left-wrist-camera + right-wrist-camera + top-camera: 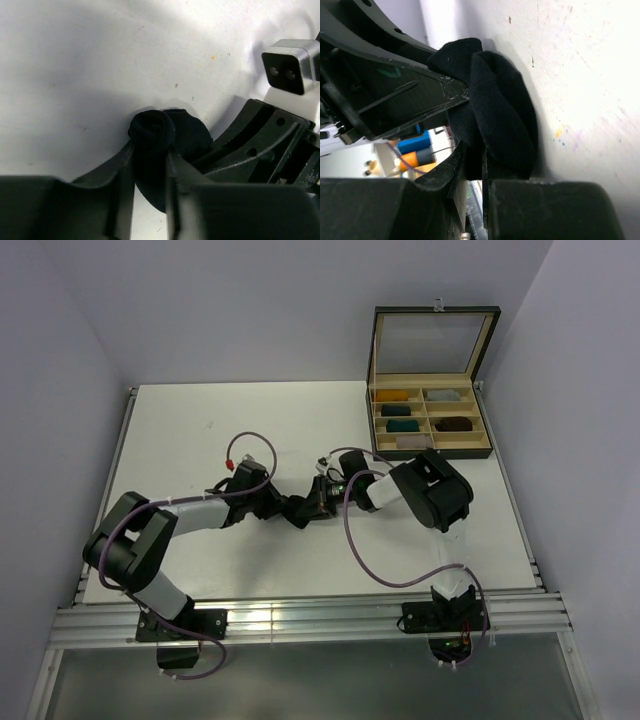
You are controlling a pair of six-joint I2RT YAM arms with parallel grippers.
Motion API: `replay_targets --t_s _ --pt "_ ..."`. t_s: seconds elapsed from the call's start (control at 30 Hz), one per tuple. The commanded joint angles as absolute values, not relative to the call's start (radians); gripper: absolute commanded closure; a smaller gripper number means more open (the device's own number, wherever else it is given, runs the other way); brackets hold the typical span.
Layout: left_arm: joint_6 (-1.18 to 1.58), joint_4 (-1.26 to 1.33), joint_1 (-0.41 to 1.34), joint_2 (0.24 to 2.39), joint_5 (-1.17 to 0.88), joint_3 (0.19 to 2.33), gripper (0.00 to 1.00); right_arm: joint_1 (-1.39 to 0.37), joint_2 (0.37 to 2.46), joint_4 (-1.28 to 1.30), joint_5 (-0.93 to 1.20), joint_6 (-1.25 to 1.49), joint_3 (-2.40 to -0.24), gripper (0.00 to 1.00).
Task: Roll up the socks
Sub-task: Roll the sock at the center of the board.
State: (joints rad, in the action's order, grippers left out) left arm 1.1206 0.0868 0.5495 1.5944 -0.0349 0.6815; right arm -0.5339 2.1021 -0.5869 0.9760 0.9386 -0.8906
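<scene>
- My left pincer [150, 152] is clamped on the rolled end of the socks [150, 127], to hold the coil tight.
- My right pincer [474, 157] pinches their loose end, pulling it taut.

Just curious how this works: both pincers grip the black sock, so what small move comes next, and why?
Probably the left pincer holds its coiled end while the right pincer lets go to take a new grip: the black sock looks only partly rolled, loose fabric held there.
</scene>
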Motion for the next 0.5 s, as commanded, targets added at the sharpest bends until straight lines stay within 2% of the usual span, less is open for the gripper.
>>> replay_targets --t_s 0.0,0.1,0.17,0.23,0.47 --pt "1.089 -0.03 0.566 1.669 0.04 0.696 0.8 -0.541 2.037 -0.372 0.815 0.767 -0.896 0.86" --pt "1.086 -0.051 0.569 1.686 0.043 0.713 0.91 -0.564 1.981 -0.266 0.743 0.675 -0.919 0.68" --pt "1.08 -0.061 0.571 1.687 0.044 0.722 0.99 -0.583 1.951 -0.212 0.697 0.623 -0.922 0.62" --pt "1.072 -0.083 0.571 1.687 0.049 0.727 0.99 -0.595 1.91 -0.136 0.617 0.583 -0.926 0.57" --pt "1.022 -0.159 0.571 1.666 0.071 0.779 1.0 -0.663 1.749 -0.011 0.364 0.447 -0.922 0.53"
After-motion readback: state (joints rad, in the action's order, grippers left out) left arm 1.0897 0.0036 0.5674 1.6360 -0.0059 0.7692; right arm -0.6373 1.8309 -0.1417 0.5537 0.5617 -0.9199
